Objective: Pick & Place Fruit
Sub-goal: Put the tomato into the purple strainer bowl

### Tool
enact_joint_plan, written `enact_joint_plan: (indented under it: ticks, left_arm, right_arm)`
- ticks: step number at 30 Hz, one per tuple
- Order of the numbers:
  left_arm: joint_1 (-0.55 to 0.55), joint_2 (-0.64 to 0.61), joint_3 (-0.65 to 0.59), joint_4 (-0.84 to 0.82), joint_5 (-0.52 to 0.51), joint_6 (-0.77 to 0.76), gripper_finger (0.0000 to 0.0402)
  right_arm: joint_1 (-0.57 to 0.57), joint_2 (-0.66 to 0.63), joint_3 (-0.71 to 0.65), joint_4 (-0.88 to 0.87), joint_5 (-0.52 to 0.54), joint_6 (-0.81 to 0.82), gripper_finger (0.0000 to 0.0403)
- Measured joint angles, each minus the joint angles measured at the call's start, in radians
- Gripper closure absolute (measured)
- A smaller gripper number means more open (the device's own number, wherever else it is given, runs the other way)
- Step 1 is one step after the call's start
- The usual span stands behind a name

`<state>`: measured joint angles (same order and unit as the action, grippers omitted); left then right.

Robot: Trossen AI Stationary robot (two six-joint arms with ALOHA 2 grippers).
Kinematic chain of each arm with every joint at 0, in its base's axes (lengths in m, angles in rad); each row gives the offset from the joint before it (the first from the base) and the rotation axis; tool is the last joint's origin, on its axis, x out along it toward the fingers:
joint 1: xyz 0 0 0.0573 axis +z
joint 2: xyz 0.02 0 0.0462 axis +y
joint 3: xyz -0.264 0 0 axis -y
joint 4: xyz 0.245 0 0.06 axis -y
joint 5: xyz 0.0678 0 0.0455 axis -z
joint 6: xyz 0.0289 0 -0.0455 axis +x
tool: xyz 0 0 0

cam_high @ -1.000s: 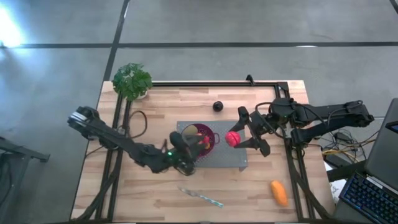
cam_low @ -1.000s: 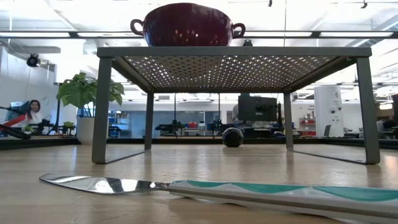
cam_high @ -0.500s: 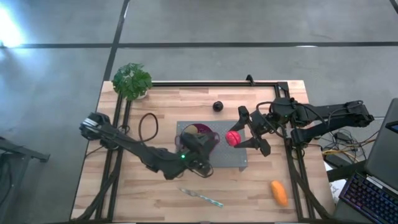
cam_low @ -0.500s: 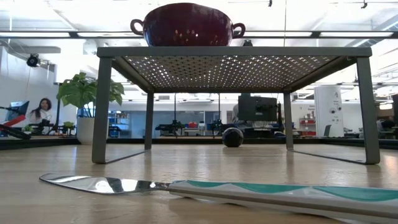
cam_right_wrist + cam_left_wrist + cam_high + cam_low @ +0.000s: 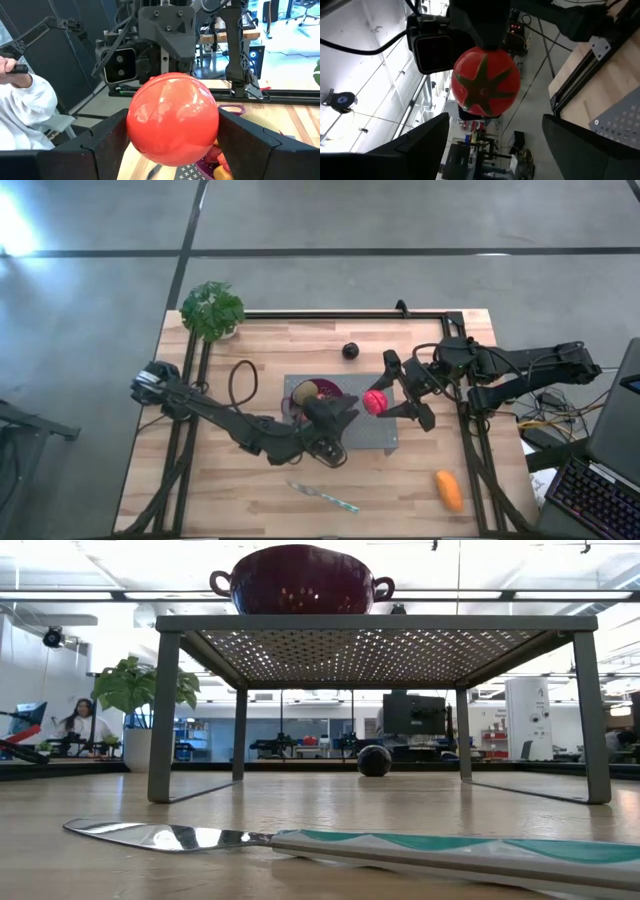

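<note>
From overhead, a pale plank table (image 5: 250, 490) carries a grey perforated metal rack (image 5: 375, 438) with a dark red round bowl (image 5: 345, 395) on top, fruit showing inside it. The right gripper (image 5: 400, 393) hangs over the rack's right part, its two dark fingers clamped on a glossy pink-red ball (image 5: 374, 402) just beside the bowl. The left gripper (image 5: 335, 420) reaches in from the left, its tip at the bowl's right edge; from up here I can't tell how its fingers stand. A small dark plum (image 5: 350, 350) sits alone on the wood behind the rack, an oblong orange fruit (image 5: 449, 490) lies well apart near the right front corner, a slim knife (image 5: 322, 497) lies in front of the rack, and a leafy plant (image 5: 212, 310) stands at the back left corner.

At table height, the bowl (image 5: 301, 578) sits on the mesh-topped rack (image 5: 372, 648), smooth and two-handled. The plum (image 5: 374, 760) rests on the wood beyond it; the knife (image 5: 300, 843), silver blade and teal handle, lies across the front.

The left wrist camera shows its own fingers (image 5: 415, 150) spread wide with nothing between them, and the ball (image 5: 485, 81) beyond, green star-shaped mark facing us, gripped by the other arm.

The right wrist camera shows the ball (image 5: 172, 118), shiny and round, filling the gap between its fingers (image 5: 102, 145), touching both. A person's white sleeve (image 5: 25, 100) shows at the side.
</note>
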<state>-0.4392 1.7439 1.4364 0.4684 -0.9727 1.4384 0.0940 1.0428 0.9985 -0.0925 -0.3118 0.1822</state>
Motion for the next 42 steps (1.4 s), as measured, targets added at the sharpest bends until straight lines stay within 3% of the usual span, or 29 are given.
enact_joint_plan:
  ticks: [9,15,19,27,35,42]
  left_arm:
    - [0.044,0.002,-0.001,0.005,0.052,0.008,0.0076]
    - [0.043,0.003,0.001,0.013,0.086,0.003,0.0076]
    - [0.043,0.003,-0.001,0.012,0.083,0.009,0.0076]
    - [0.042,0.003,-0.002,0.003,0.046,0.026,0.0076]
    - [0.035,0.003,-0.002,-0.009,0.028,0.014,0.0076]
    - [0.025,0.003,-0.002,-0.024,0.026,-0.019,0.0114]
  right_arm:
    - [0.0,0.0,0.0,0.0,0.001,-0.002,0.0152]
    - [0.0,0.004,0.0,0.003,0.076,-0.004,0.0134]
    - [0.0,0.042,0.001,0.026,0.08,0.001,0.0127]
    - [0.001,0.12,0.026,0.065,0.079,-0.006,0.0152]
    - [0.002,0.14,0.053,0.062,0.076,-0.009,0.0128]
    - [0.002,0.137,0.053,0.043,0.076,-0.01,0.0147]
